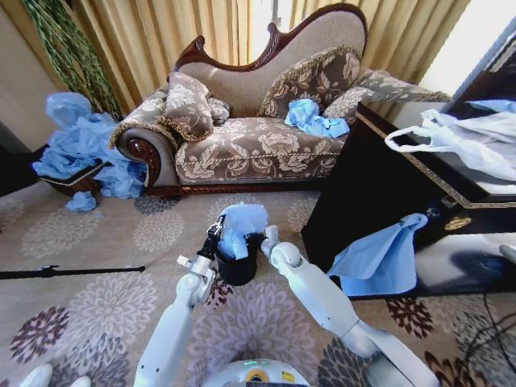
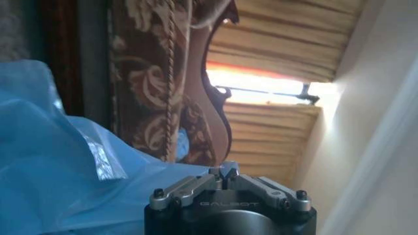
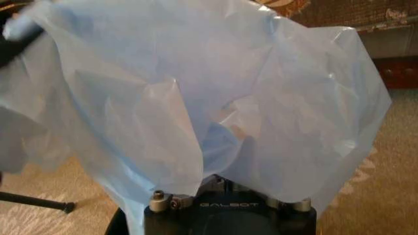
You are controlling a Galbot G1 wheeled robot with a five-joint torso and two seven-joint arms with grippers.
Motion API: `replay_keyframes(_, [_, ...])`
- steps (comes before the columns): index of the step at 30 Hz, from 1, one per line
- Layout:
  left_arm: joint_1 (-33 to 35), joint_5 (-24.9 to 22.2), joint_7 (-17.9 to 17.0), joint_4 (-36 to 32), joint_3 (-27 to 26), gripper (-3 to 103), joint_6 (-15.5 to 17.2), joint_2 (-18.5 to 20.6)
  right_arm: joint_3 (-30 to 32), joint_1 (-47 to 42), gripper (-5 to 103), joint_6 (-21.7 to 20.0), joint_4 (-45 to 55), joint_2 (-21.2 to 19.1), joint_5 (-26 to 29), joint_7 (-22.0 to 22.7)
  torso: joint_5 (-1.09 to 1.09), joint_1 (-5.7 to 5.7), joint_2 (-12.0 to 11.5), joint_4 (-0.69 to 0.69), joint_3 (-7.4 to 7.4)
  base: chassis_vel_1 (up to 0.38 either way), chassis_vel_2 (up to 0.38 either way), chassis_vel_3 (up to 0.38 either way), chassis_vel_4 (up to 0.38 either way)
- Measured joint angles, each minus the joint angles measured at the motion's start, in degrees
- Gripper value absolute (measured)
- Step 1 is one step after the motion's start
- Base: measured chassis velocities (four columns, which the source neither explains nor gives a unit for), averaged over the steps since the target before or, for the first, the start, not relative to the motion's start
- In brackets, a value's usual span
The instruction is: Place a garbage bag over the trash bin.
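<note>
The trash bin (image 1: 239, 266) is a small black cylinder standing on the patterned carpet just in front of me. The garbage bag (image 1: 242, 222), thin light blue film, rises bunched out of the bin's mouth. My left gripper (image 1: 214, 237) is at the bin's left rim, and my right gripper (image 1: 269, 237) is at its right rim. In the left wrist view the left gripper (image 2: 224, 177) is shut with the bag (image 2: 58, 161) gathered at its tips. In the right wrist view the bag (image 3: 216, 83) fans out from the right gripper (image 3: 222, 182), draping over its tips.
A patterned sofa (image 1: 258, 137) stands behind, with a blue bag (image 1: 310, 117) on its seat. A heap of blue bags (image 1: 81, 145) lies at left. At right, a dark cabinet (image 1: 379, 185) carries a white bag (image 1: 459, 133) and a hanging blue bag (image 1: 379, 258). A black pole (image 1: 72, 272) lies on the carpet.
</note>
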Motion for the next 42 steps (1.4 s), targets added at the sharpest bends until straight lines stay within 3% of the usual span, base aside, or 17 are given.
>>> replay_keyframes(8, [2.02, -0.72, -3.35, -0.61, -2.60, 0, -2.01, -1.83, 0.11, -0.27, 0, 3.60, 0.00, 0.77, 0.02, 0.01, 0.00, 0.00, 0.00, 0.00, 0.00, 0.000, 0.000, 0.000, 0.000])
replay_keyframes(15, [2.11, -1.14, -5.57, -1.11, -4.10, 0, -3.17, -0.93, -0.02, -0.03, 0, 6.50, 0.01, 2.81, 0.71, -0.06, -0.01, 0.00, 0.00, 0.00, 0.00, 0.000, 0.000, 0.000, 0.000])
replay_keyframes(24, [3.69, -1.58, -8.46, -3.51, -3.96, 0, -3.99, -0.03, -1.58, 2.90, 0, 10.41, -9.31, 8.91, -0.01, -2.60, -0.01, 0.00, 0.00, 0.01, 0.00, 0.000, 0.000, 0.000, 0.000])
replay_keyframes(39, [4.51, -1.58, -9.04, -5.88, -3.71, 0, -3.84, 0.71, -3.75, 3.37, 0, 5.86, -16.56, 9.50, -1.39, -4.86, 0.00, 0.00, 0.00, -0.02, 0.00, 0.000, 0.000, 0.000, 0.000])
replay_keyframes(42, [4.45, -1.71, -9.02, -6.36, -3.71, 0, -3.74, 1.04, -3.64, 3.35, 0, 2.77, -18.05, 9.71, -0.78, -3.96, 0.00, 0.00, 0.00, 0.02, 0.00, 0.000, 0.000, 0.000, 0.000])
